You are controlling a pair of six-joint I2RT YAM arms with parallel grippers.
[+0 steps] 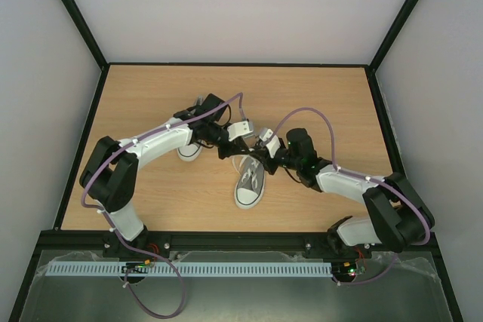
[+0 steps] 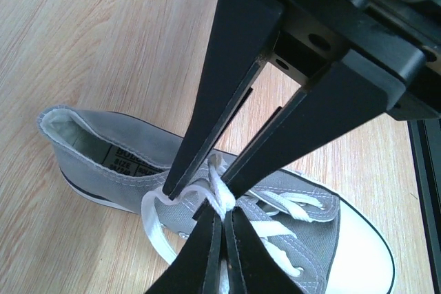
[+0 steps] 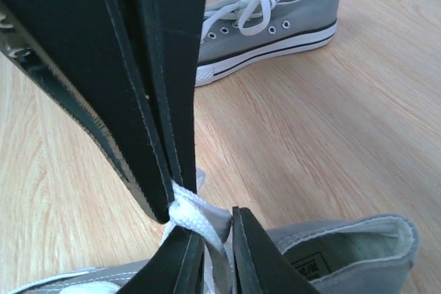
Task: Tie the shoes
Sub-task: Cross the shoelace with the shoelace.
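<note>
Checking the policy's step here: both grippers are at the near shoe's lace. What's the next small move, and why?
Probably close the right gripper fully on the lace before any pull. The left gripper is shut on that lace above the shoe, while the right's fingers straddle it with a slim gap showing, so pulling now could slip.

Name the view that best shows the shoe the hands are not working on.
Right wrist: the other shoe lies nearly whole, side-on, laces and sole clear. The top view shows only its end poking out from under the left arm. The left wrist view misses it.
</note>
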